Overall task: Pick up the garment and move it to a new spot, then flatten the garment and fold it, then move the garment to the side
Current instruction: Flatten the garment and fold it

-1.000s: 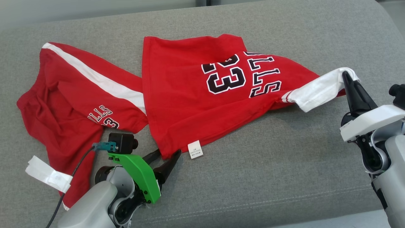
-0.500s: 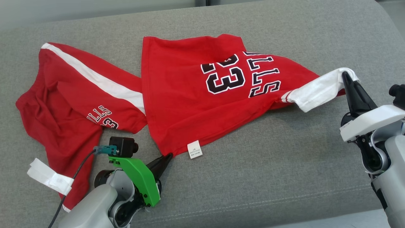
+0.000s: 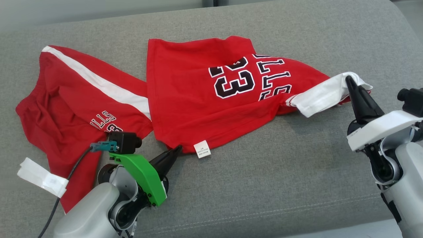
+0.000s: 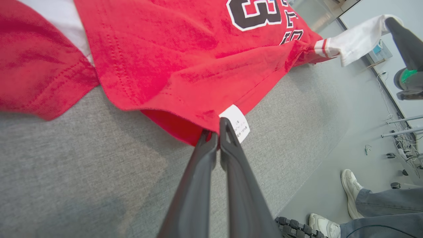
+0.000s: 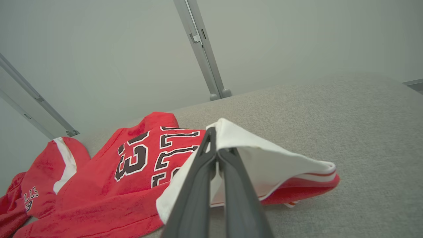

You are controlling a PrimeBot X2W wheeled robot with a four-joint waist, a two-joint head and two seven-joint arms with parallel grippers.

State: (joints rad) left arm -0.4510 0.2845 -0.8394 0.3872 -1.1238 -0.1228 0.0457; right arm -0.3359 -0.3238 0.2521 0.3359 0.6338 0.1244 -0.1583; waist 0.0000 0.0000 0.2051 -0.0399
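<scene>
Pinching the near hem corner of the shirt [image 3: 198, 109], the left gripper [image 3: 177, 149] has both dark fingers pressed together on the red cloth, just beside the white label [image 3: 202, 149]. In the left wrist view, the gripper [image 4: 216, 132] lifts the hem slightly, so the inside of the shirt shows under it.

The right gripper [image 3: 347, 79] is likewise clamped tight, on the white sleeve [image 3: 320, 96], which it holds a little off the surface near the right edge. The right wrist view shows the sleeve draped over the closed fingertips [image 5: 214, 145].

The shirt lies across the middle of the grey cushion [image 3: 281, 172], stretched between the two grips, with the black "23" facing up. Red shorts [image 3: 66, 109] with a white stripe lie toward the left edge, touching the shirt's left side. A white tag [image 3: 39, 177] on the left arm's cable hangs over their near end.

Surface: grey woven fabric, rounded far right corner, stitched seam [image 3: 264, 211] along the near edge.

Room: pale wall panels [image 5: 99, 49] behind the far edge, with a metal post [image 5: 201, 46] between them. Beyond the cushion is a smooth grey floor [image 4: 363, 142] with cables [image 4: 400, 145]. A person's pale shoes [image 4: 350, 188] and jeans [image 4: 386, 198] are nearby.
</scene>
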